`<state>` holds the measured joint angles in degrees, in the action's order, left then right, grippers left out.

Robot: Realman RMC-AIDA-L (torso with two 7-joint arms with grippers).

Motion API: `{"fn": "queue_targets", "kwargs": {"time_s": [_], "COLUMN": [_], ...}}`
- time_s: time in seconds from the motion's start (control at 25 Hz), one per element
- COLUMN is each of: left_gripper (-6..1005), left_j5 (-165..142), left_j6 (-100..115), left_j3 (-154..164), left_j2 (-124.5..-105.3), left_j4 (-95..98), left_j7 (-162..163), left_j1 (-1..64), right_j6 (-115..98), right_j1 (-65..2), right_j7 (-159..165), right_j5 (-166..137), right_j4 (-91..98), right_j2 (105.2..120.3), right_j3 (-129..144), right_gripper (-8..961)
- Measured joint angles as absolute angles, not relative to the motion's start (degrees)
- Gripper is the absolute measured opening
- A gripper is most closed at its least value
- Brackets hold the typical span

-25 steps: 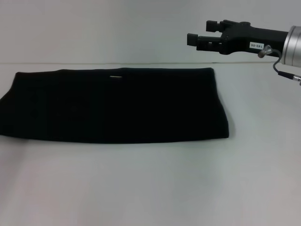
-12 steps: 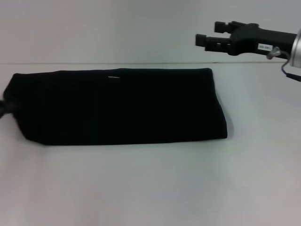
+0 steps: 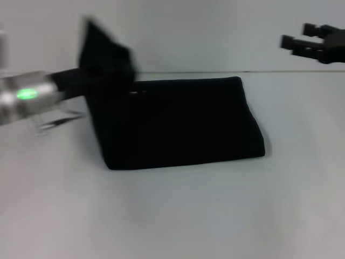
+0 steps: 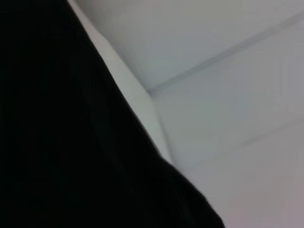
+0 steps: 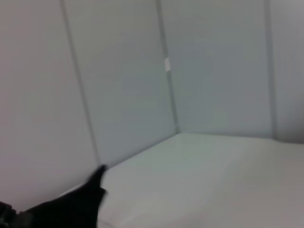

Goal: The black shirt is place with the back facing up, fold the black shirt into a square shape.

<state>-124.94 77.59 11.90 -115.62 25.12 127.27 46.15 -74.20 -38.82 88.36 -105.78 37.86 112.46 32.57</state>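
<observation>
**Left end of the shirt lifted off the table**

Since the frame half a second ago, the left arm has come in from the left and pulled the left end of the black shirt (image 3: 178, 121) up and over toward the middle; the right gripper (image 3: 302, 43) has drawn back toward the right edge of the head view.

Left gripper (image 3: 89, 81) sits at the raised end of the cloth, its fingers clamped on the black fabric. A flap of shirt stands up above the arm. The left wrist view is mostly filled with dark cloth.

Right gripper hangs in the air above the far right of the table (image 3: 172, 216), well apart from the shirt, its fingers spread with nothing between them.

Shirt's remaining part lies flat across the table's middle.
</observation>
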Motion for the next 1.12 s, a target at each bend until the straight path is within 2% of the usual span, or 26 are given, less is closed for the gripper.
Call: {"fn": "queue_targets", "kwargs": {"time_s": [0.2, 0.28, 0.52, 0.68, 1.12], "left_gripper": [45, 47, 56, 61, 550], "left_j5": [-124.25, -122.03, -112.0, -112.24, -116.76], "left_j6": [68.32, 62.71, 52.58, 53.08, 62.14], "left_j3": [12.01, 11.64, 3.97, -0.72, 0.55], "left_j2": [-123.02, -124.29, -124.69, -124.71, -124.39], "left_j4": [21.63, 17.13, -4.01, -8.63, -8.26], "left_j7": [121.59, 117.88, 94.97, 87.64, 84.05], "left_j1": [53.63, 54.91, 54.06, 52.22, 51.89], "right_j6": [-75.69, -76.11, -76.4, -76.37, -75.65], "right_j1": [-35.67, -34.95, -34.33, -34.8, -38.99], "right_j7": [87.75, 87.68, 88.1, 89.36, 104.66], "right_j5": [-103.93, -103.92, -104.64, -106.65, -115.82], "right_j4": [37.95, 37.96, 37.5, 36.87, 36.74], "right_j2": [109.99, 109.15, 106.95, 106.44, 106.6], "right_j3": [32.2, 32.02, 32.3, 32.5, 32.74], "right_gripper": [924, 924, 925, 924, 925]}}
